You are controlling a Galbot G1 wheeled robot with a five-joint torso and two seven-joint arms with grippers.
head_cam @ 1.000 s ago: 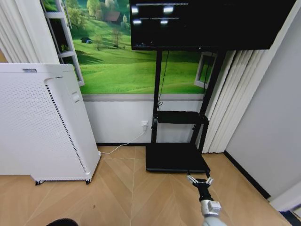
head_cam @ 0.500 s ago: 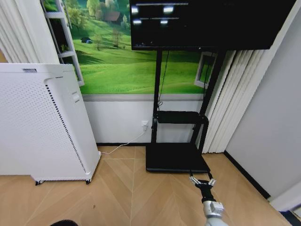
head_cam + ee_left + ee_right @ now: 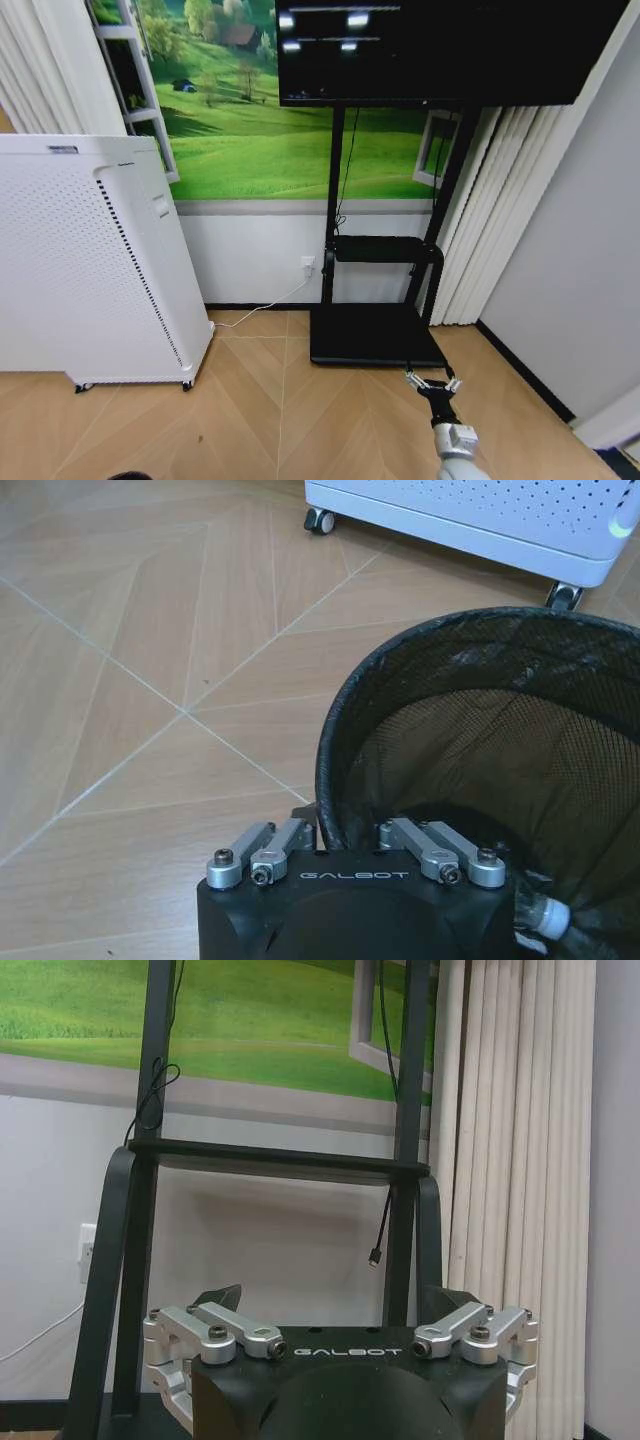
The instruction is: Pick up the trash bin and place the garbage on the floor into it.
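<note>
The trash bin [image 3: 480,740], a black round mesh basket, stands on the wooden floor in the left wrist view. My left gripper [image 3: 335,832] is opening on its near rim, one finger inside the basket and one outside. Deep inside the bin lies a piece of garbage [image 3: 538,918], a pale bottle neck with its cap. My right gripper [image 3: 432,381] is held out low at the lower right of the head view, just short of the TV stand's base. It is open and holds nothing, and the right wrist view has its fingers [image 3: 222,1296] spread wide.
A tall white perforated air purifier [image 3: 90,260] on castors [image 3: 320,520] stands on the left. A black TV stand [image 3: 375,335] with a flat base is straight ahead, with curtains [image 3: 490,220] and a grey wall to the right. Open wooden floor [image 3: 270,410] lies between.
My right gripper has drifted a little to the right and lower in the head view. The dark shape at the lower left edge has sunk almost out of the picture.
</note>
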